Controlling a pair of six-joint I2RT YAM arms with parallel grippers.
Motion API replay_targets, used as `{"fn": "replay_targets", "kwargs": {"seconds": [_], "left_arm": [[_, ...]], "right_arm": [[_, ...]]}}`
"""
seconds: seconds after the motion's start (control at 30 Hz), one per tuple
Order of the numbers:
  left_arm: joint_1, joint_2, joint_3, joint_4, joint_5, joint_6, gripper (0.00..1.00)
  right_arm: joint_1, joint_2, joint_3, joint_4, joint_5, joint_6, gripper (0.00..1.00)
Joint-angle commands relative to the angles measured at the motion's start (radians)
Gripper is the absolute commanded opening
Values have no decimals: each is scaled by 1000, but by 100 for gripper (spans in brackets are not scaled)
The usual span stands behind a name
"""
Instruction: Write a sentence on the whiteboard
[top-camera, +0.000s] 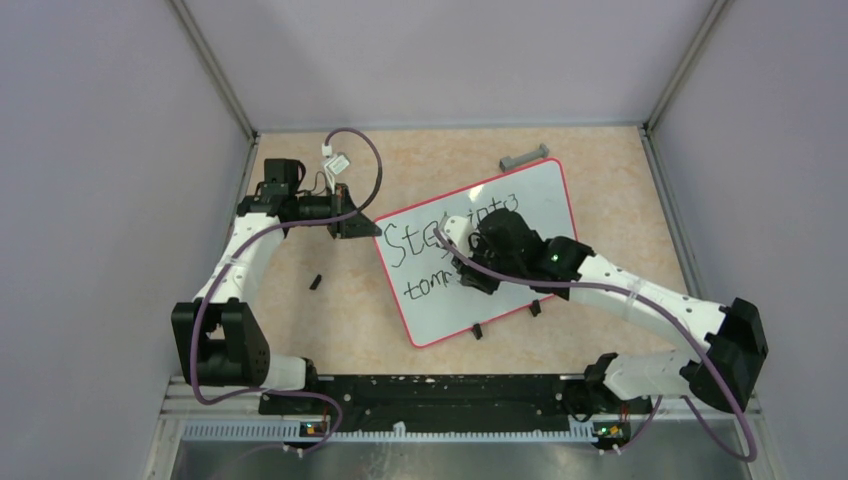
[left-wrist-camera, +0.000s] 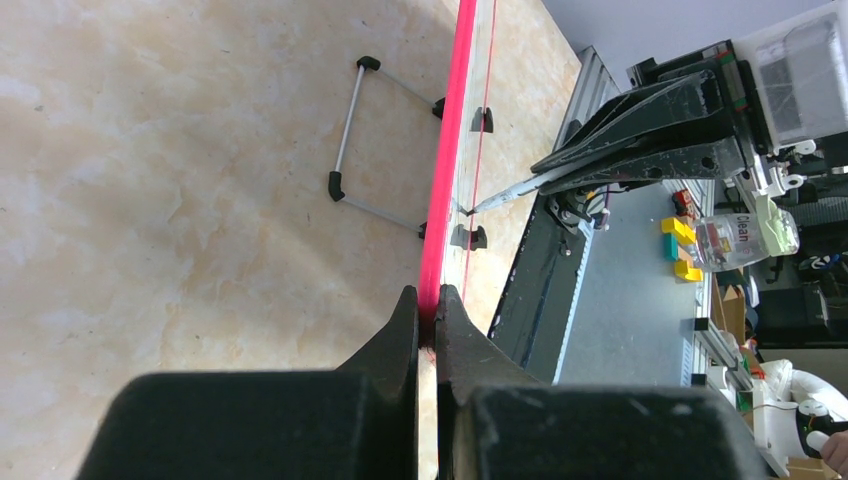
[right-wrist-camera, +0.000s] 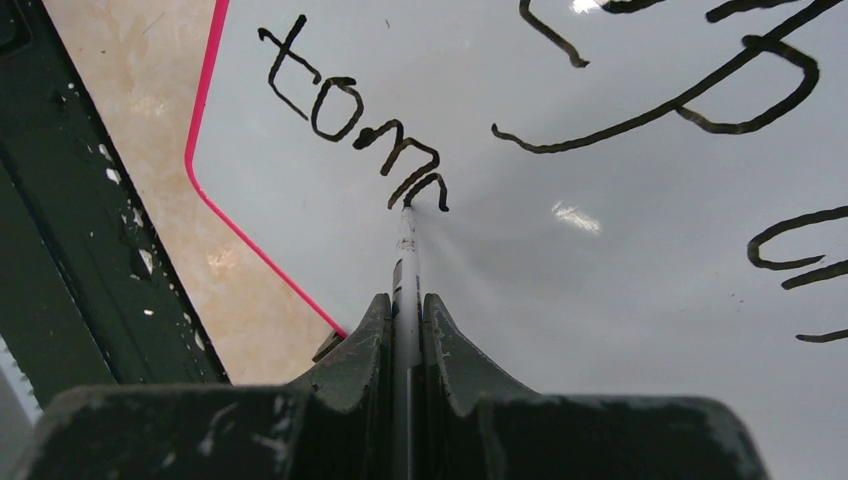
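The whiteboard (top-camera: 520, 215) lies tilted on the table, white with a pink-red rim. The sentence (top-camera: 405, 245) is black lettering starting with a large "S"; a second line reads "tom" (right-wrist-camera: 350, 115). My left gripper (top-camera: 352, 222) is shut on the board's left rim (left-wrist-camera: 440, 220); its fingertips (left-wrist-camera: 404, 315) pinch the pink edge. My right gripper (top-camera: 468, 268) is over the board, shut on a thin white marker (right-wrist-camera: 405, 250). The marker's tip touches the board at the end of the "m". My right arm hides part of the lettering in the top view.
A grey bar (top-camera: 524, 157) lies beyond the board's far edge. A small black piece (top-camera: 315, 282) lies on the table left of the board. Two black clips (top-camera: 505, 320) sit on the board's near edge. A wire stand (left-wrist-camera: 375, 140) shows behind the board.
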Motion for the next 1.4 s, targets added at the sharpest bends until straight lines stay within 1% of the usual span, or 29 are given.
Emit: {"fn": "replay_targets", "kwargs": {"seconds": [0.0, 0.17, 0.5, 0.73, 0.87, 0.97, 1.03, 1.2, 1.37], "left_arm": [[-4, 8, -3, 4, -24, 32, 0], [-4, 10, -1, 4, -23, 31, 0], [-4, 7, -2, 4, -25, 30, 0], [-4, 2, -4, 4, -27, 30, 0], [-4, -1, -6, 2, -27, 31, 0], [-5, 1, -6, 2, -26, 33, 0], [-5, 1, -6, 3, -25, 32, 0], [-4, 3, -6, 4, -21, 31, 0], [-4, 4, -6, 4, -22, 32, 0]], "right_arm": [[-2, -25, -30, -8, 36, -24, 0], [-8, -37, -28, -11, 74, -24, 0], [-35, -22, 49, 15, 120, -9, 0], [-34, 0, 75, 23, 101, -5, 0], [-34, 2, 72, 8, 56, -10, 0], [-35, -27, 67, -7, -3, -12, 0], [-35, -45, 66, -27, -13, -15, 0], [-39, -76, 44, -43, 9, -24, 0], [-50, -72, 39, -15, 44, -21, 0]]}}
